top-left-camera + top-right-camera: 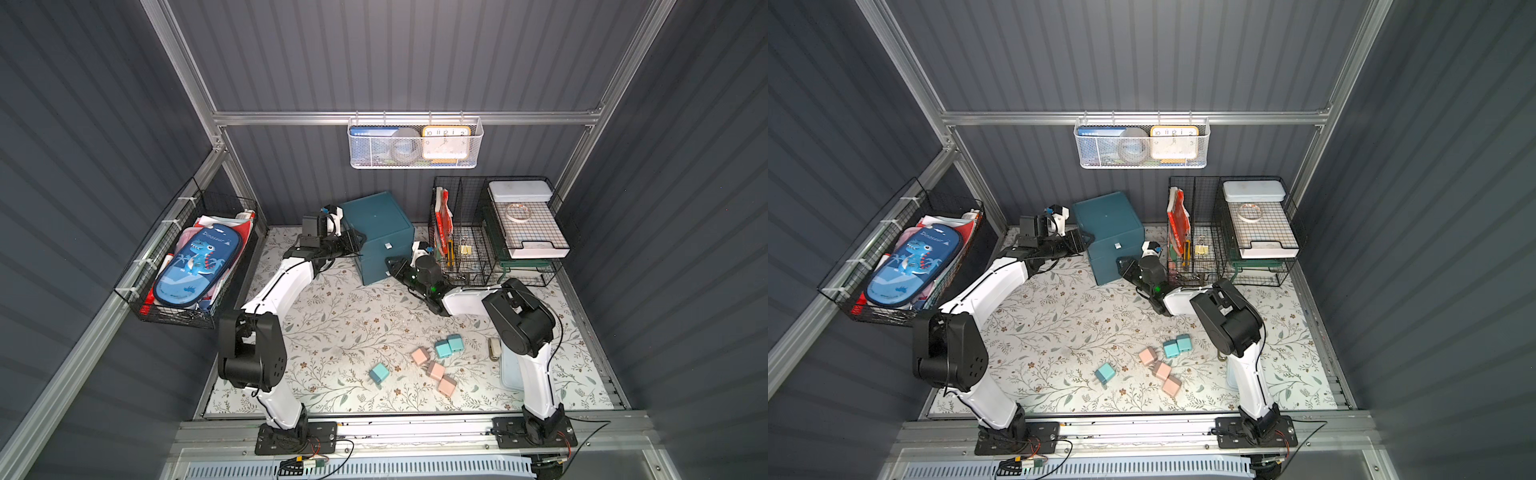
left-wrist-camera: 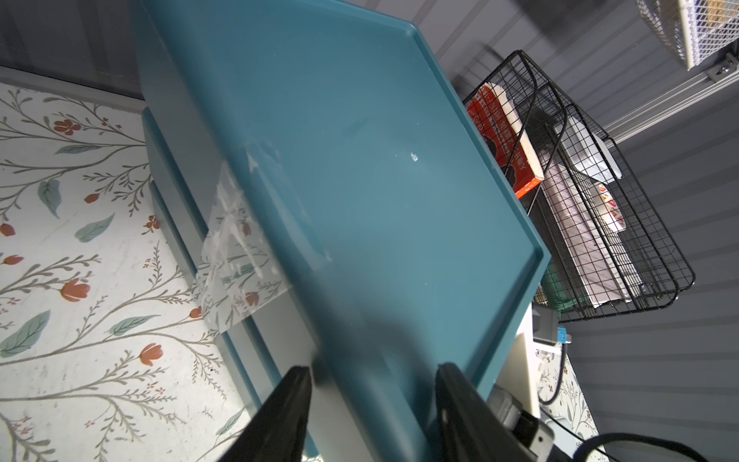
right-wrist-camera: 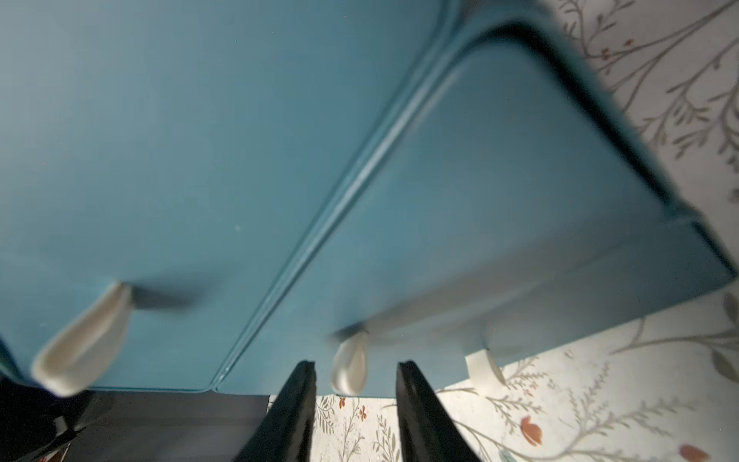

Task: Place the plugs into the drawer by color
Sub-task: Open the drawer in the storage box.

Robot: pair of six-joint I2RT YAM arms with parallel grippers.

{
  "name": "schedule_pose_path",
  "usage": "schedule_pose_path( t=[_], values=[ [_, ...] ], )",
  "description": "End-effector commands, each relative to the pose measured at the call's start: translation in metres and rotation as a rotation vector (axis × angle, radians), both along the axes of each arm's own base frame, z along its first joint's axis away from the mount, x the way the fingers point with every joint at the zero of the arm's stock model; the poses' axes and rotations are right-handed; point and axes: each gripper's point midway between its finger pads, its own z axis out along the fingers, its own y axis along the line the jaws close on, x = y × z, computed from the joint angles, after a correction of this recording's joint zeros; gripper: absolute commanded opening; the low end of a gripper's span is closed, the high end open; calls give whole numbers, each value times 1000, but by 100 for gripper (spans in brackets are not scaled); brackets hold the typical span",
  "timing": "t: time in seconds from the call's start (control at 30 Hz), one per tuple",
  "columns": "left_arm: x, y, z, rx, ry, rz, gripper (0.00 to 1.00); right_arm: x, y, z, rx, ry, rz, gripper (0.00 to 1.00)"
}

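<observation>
Drawer (image 1: 376, 232) closed | white pull tab (image 3: 350, 368) right between right gripper (image 3: 356, 366) jaws, jaws apart, not pinching | left gripper (image 2: 374, 370) sits over its top edge, grip unclear

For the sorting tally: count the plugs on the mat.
6. Three pink plugs in a row; two blue-green plugs side by side beside them; one blue plug apart. More may be hidden.

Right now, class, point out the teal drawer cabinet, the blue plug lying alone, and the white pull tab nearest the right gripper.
teal drawer cabinet (image 1: 376, 216): in a top view, flat top face.
lone blue plug (image 1: 379, 372): in a top view, upper face.
white pull tab (image 3: 350, 368): right wrist view, its middle.
</observation>
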Motion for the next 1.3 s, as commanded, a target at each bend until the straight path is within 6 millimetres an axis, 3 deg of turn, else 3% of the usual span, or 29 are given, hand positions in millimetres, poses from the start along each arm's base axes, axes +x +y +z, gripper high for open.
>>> schedule_pose_path(
  t=[0.0, 0.1, 0.27, 0.67, 1.27],
  values=[
    [-10, 3, -35, 48, 109, -15, 55, 7, 5, 6, 9, -34, 16, 28],
    [-9, 4, -37, 54, 110, -12, 55, 8, 5, 4, 10, -34, 24, 15],
    [-7, 3, -40, 54, 117, -15, 55, 4, 3, 4, 0, -30, 31, 0],
    [-3, 5, -38, 56, 113, -7, 56, -12, -7, 4, -17, -12, 37, 0],
    [-2, 7, -33, 46, 101, 3, 56, -95, -25, -17, -140, 51, 103, 0]
  ],
)
